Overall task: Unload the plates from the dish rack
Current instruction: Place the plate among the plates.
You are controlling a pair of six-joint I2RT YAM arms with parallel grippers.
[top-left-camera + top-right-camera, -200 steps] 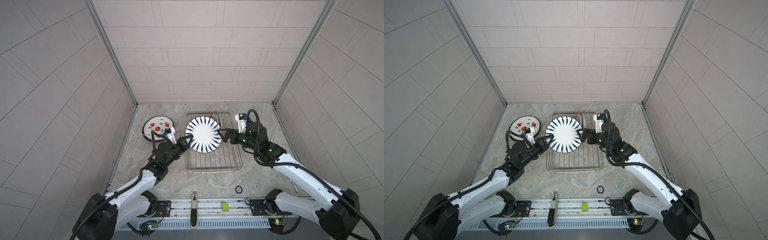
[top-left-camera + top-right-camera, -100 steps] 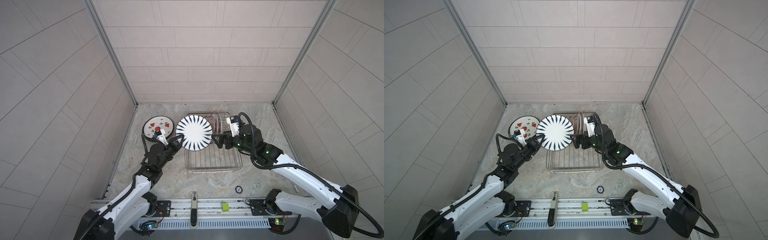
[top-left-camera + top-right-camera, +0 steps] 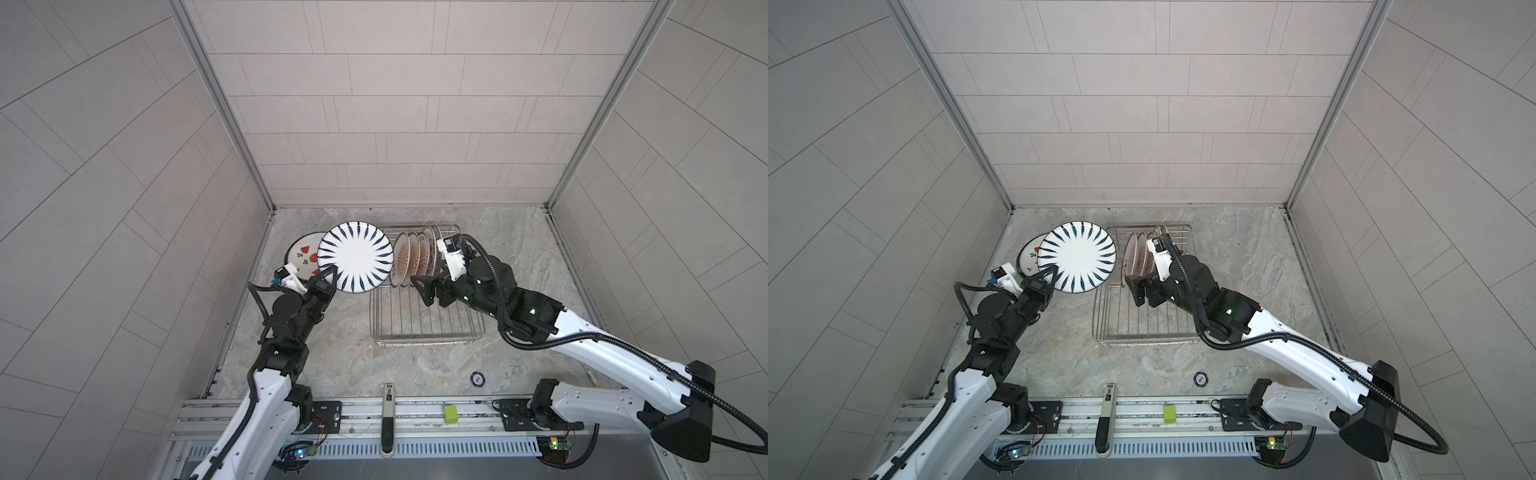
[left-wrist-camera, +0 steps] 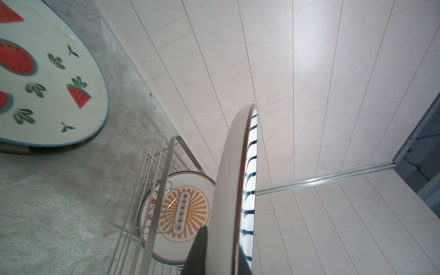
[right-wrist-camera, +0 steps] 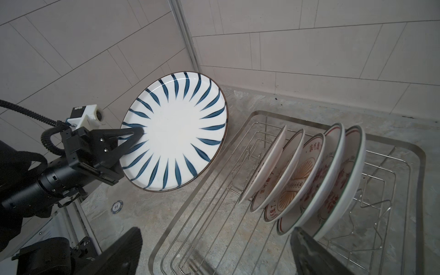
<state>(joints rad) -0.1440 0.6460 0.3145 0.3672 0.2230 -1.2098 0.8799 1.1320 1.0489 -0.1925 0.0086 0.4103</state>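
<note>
- Plates (image 5: 309,178): five stand on edge in the dish rack (image 3: 428,343), leaning in a row among the prongs at its far end.
- Your left wrist view shows the sunburst plate (image 4: 183,209) at the end of that row nearest the left arm.
- Your left fingers (image 5: 132,133) pinch the rim of the striped plate (image 3: 355,257), one on its face and one behind.
- That striped plate hangs tilted, face toward the right arm, just beside the rack's left side; in both top views it overlaps the watermelon plate (image 3: 301,258).
- The watermelon plate lies flat on the surface (image 3: 332,353), left of the rack.
- Your right fingers (image 5: 123,252) are spread wide with nothing between them, over the rack and close to the standing row; whether one touches a plate you cannot tell.
- A small round token (image 3: 476,378) rests on the surface in front of the rack.
</note>
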